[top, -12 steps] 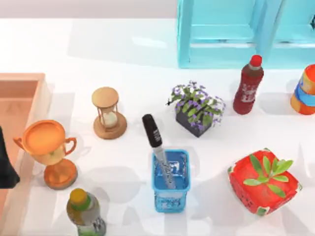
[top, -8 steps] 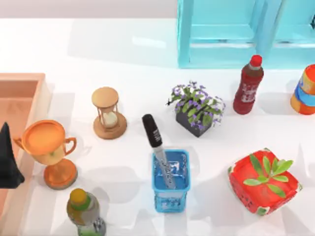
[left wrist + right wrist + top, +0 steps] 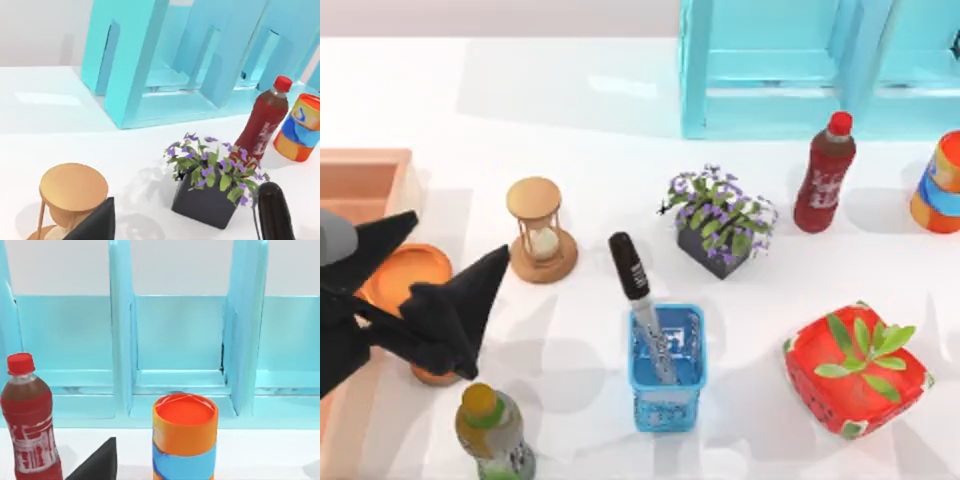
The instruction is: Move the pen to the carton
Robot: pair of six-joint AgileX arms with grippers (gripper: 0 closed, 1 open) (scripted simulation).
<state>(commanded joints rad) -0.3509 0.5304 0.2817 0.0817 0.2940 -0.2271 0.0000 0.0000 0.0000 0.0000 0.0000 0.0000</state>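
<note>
The pen (image 3: 632,285) stands tilted in the small blue mesh basket (image 3: 666,400), black cap up and silver-grey barrel down inside. Its cap (image 3: 274,215) also shows in the left wrist view. The orange-brown carton (image 3: 365,172) sits at the table's far left edge. My left gripper (image 3: 460,232) hovers open above the trophy, left of the pen and apart from it, with nothing between its fingers (image 3: 97,226). Of my right arm, one black finger (image 3: 97,466) shows far to the side in the right wrist view, near the red bottle and the can.
An orange trophy (image 3: 405,272) lies partly under the left gripper. Nearby stand an hourglass (image 3: 538,232), a green bottle (image 3: 492,432), a flower pot (image 3: 720,222), a red bottle (image 3: 825,175), an orange-blue can (image 3: 938,185), a red leafy box (image 3: 857,368) and a cyan shelf (image 3: 790,65).
The left gripper has swung in from the left edge toward the right, over the trophy, with its fingers spread. The pen and other objects have not moved.
</note>
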